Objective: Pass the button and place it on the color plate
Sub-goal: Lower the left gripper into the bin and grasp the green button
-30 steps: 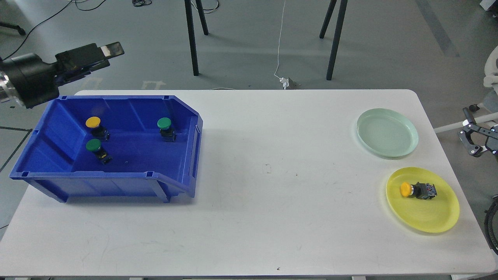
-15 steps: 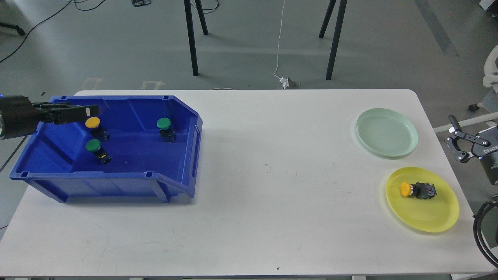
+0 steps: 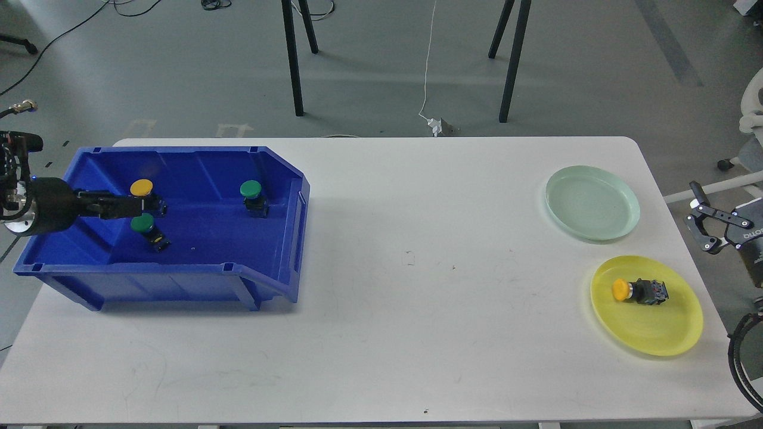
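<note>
A blue bin (image 3: 280, 238) at the table's left holds a yellow button (image 3: 142, 187), a green button (image 3: 143, 223) just in front of it and another green button (image 3: 251, 189) further right. My left gripper (image 3: 136, 207) reaches into the bin from the left, its tip between the yellow button and the near green one; it is dark and edge-on. A yellow plate (image 3: 661, 330) at the right carries a yellow button (image 3: 622, 289) lying on its side. A pale green plate (image 3: 592, 202) behind it is empty. My right gripper (image 3: 701, 218) is open and empty, off the table's right edge.
The white table (image 3: 417, 298) runs between the bin and the plates. Black stand legs (image 3: 295, 65) and a white cable (image 3: 427, 65) are on the floor behind the table.
My left gripper came down from above the bin's back left corner into the bin, and is still moving, its tip now between the yellow and near green buttons. My right gripper moved slightly nearer the table's edge.
</note>
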You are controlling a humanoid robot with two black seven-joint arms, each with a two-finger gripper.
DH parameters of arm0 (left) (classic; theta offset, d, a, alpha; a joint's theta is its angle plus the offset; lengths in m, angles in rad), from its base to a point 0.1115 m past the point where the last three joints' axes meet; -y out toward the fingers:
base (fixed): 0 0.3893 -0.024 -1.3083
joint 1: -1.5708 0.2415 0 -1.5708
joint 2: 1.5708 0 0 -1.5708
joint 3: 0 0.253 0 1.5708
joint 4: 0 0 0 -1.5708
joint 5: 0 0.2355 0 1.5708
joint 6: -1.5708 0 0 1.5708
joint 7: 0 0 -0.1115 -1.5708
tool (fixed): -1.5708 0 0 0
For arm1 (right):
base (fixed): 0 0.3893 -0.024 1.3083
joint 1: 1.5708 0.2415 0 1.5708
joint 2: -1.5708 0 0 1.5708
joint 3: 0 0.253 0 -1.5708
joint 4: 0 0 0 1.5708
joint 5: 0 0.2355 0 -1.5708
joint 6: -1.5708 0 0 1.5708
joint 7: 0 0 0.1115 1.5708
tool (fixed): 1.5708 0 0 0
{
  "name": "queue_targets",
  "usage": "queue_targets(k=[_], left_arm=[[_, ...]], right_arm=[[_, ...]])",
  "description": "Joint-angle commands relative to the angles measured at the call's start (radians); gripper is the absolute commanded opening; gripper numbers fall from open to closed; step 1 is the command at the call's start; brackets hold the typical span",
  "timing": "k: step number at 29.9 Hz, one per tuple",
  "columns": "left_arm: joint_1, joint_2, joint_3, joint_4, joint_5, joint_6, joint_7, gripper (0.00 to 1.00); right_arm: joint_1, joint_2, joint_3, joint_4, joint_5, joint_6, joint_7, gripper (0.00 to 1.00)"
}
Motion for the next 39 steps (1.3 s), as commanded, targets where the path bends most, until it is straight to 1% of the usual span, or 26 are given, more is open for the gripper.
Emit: queue_targets(k=[1, 8, 13, 21, 26, 29, 31, 33, 38, 39], left_arm=[[0.013, -0.043, 0.001, 0.044, 0.0, 0.0, 0.0, 0.96], [0.043, -0.067, 0.001, 0.056, -0.001, 0.0, 0.0, 0.96], [0.059, -0.115, 0.001, 0.13, -0.001, 0.003, 0.0, 0.96], [0.067, -0.133, 0.001, 0.14, -0.001, 0.006, 0.0, 0.96], [0.073, -0.175, 0.001, 0.206, -0.003, 0.011, 0.0, 0.93], [0.075, -0.193, 0.001, 0.226, 0.0, 0.011, 0.0, 0.87], [0.076, -0.201, 0.002, 0.239, 0.0, 0.011, 0.0, 0.8], [0.078, -0.202, 0.002, 0.249, 0.0, 0.012, 0.0, 0.7], [0.076, -0.208, 0.002, 0.257, 0.006, 0.012, 0.0, 0.57], [0.076, -0.208, 0.001, 0.263, 0.008, 0.012, 0.0, 0.56]], right_arm=[[0.0, 0.0, 0.0, 0.001, 0.0, 0.0, 0.0, 0.97], [-0.005, -0.004, 0.0, -0.001, 0.0, 0.0, 0.0, 0.97], [-0.006, -0.006, 0.0, 0.001, 0.0, 0.0, 0.0, 0.97], [-0.006, -0.007, 0.002, 0.001, 0.0, 0.0, 0.0, 0.97], [-0.008, -0.009, 0.002, 0.001, 0.0, 0.0, 0.0, 0.97], [-0.012, -0.009, 0.002, 0.001, 0.0, 0.0, 0.0, 0.97], [-0.014, -0.009, 0.002, 0.001, 0.0, 0.0, 0.0, 0.97], [-0.015, -0.009, 0.002, 0.001, 0.0, 0.0, 0.0, 0.97], [-0.02, -0.009, 0.002, 0.001, 0.0, 0.0, 0.0, 0.97], [-0.02, -0.009, 0.002, 0.001, 0.0, 0.0, 0.0, 0.97]])
